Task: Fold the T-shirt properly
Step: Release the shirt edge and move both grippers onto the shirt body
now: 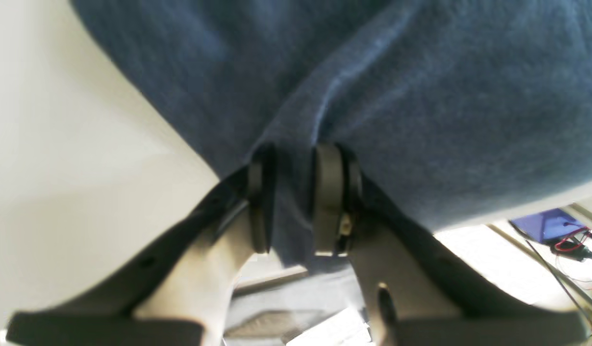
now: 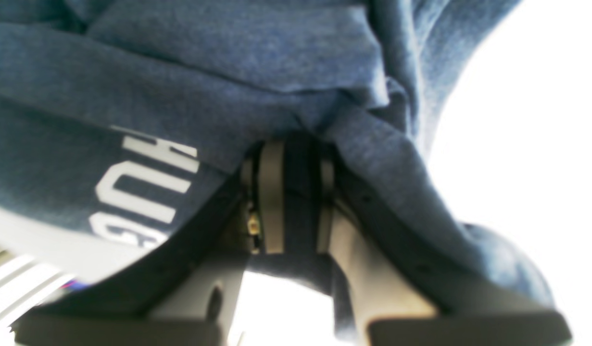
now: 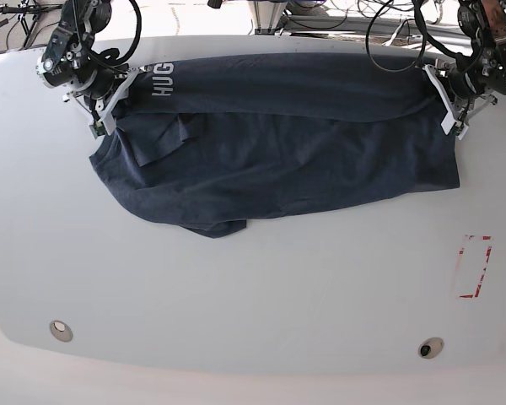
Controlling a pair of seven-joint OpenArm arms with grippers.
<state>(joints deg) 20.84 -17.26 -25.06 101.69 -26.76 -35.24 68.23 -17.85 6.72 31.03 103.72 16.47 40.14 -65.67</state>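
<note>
T-shirt (image 3: 278,152) sprawls across white table (image 3: 236,295).

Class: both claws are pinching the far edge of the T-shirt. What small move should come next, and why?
Probably lift both claws a little and carry the pinched edge toward the near side. The left claw and right claw each grip the T-shirt at opposite ends of its far edge, which is already doubled over; the body lies rumpled on the table.

White table (image 3: 236,321); T-shirt (image 3: 287,160) atop
</note>
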